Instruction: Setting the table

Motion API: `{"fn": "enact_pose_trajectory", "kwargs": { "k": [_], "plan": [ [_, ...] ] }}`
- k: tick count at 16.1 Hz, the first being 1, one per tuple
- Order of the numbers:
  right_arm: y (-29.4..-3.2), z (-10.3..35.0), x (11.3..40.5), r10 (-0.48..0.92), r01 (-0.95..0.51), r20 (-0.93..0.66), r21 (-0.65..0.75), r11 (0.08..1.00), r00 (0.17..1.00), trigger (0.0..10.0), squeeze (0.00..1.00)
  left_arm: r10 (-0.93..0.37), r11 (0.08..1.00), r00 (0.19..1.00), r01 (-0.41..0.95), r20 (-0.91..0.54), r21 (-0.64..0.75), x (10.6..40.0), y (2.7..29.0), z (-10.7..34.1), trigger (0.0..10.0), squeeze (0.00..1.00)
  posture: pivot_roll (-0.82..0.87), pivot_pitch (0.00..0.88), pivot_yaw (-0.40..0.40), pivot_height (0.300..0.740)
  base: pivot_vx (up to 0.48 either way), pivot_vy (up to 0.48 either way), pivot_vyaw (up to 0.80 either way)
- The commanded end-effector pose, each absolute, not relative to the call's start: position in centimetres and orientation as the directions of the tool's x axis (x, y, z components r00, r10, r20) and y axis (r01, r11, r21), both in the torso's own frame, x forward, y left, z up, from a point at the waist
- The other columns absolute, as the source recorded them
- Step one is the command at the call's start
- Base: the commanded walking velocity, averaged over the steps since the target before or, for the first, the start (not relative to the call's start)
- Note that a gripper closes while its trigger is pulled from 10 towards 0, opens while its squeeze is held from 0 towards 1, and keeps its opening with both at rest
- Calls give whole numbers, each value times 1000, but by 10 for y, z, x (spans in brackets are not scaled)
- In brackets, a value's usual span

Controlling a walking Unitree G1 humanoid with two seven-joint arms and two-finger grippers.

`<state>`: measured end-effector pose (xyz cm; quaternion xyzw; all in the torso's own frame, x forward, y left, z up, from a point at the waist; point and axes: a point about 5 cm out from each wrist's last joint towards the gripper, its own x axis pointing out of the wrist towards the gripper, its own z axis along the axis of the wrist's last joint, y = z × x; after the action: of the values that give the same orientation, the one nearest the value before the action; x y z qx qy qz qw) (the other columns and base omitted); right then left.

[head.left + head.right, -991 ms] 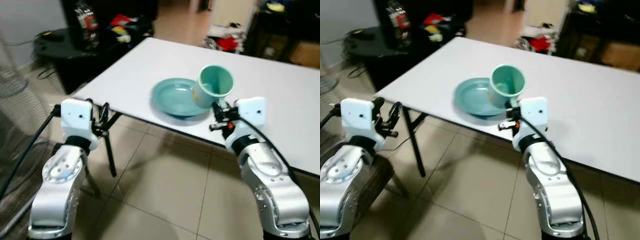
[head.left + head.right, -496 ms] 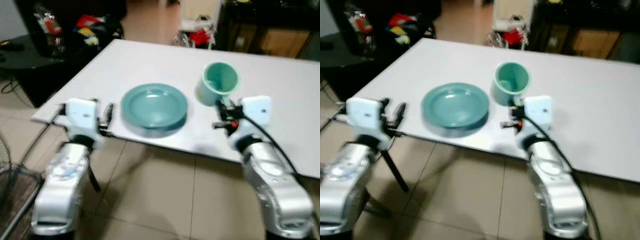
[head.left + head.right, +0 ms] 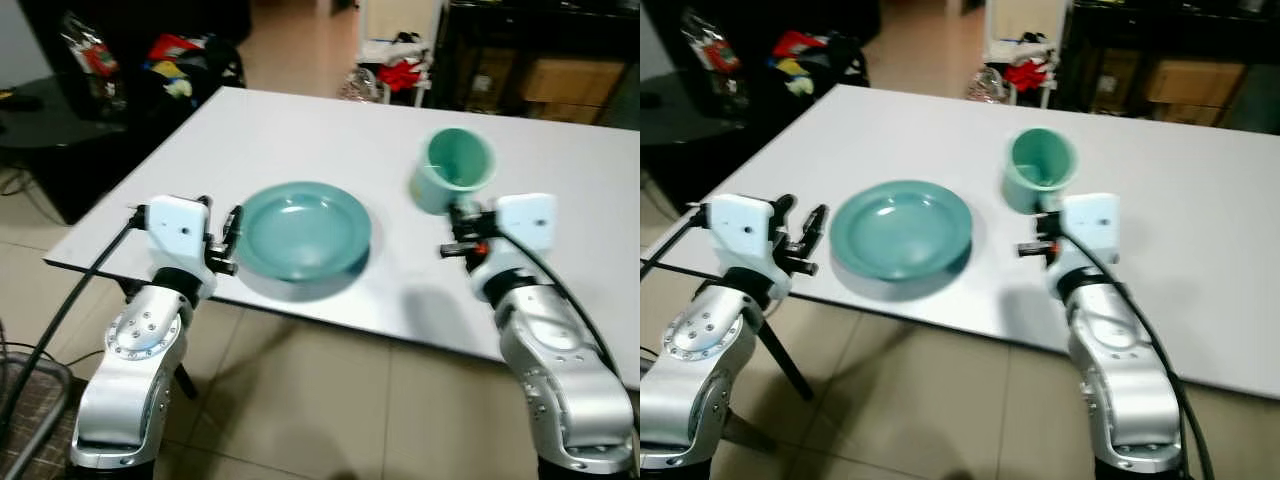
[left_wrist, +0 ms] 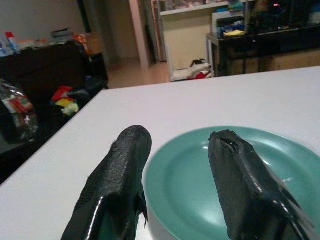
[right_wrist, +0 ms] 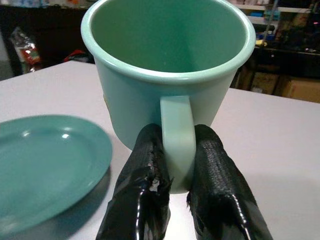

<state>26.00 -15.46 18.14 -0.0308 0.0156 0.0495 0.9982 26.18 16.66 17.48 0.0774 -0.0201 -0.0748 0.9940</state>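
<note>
A green plate (image 3: 303, 232) lies near the near edge of the white table (image 3: 300, 130). The left gripper (image 3: 232, 236) sits just left of the plate's rim, its 2 fingers (image 4: 117, 190) spread apart and holding nothing. To the right of the plate, the right gripper (image 5: 172, 200) pinches the handle of a green mug (image 3: 455, 172), holding it upright above the table.
</note>
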Motion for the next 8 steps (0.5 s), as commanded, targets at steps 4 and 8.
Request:
{"fn": "enact_pose_trajectory", "kwargs": {
  "k": [4, 8],
  "plan": [
    [-143, 185, 262, 143, -144, -18, -50, 988, 990, 10000, 0, -136, 977, 990, 128, 35, 173, 262, 174, 177, 10000, 0, -50, 0, 23, 740, 284, 0, 0],
    [-142, 180, 268, 149, -153, -68, -55, 987, 986, 10000, 0, -144, 976, 989, 136, 36, 171, 262, 173, 178, 10000, 0, -49, 0, 22, 740, 282, 0, 0]
  ]
}}
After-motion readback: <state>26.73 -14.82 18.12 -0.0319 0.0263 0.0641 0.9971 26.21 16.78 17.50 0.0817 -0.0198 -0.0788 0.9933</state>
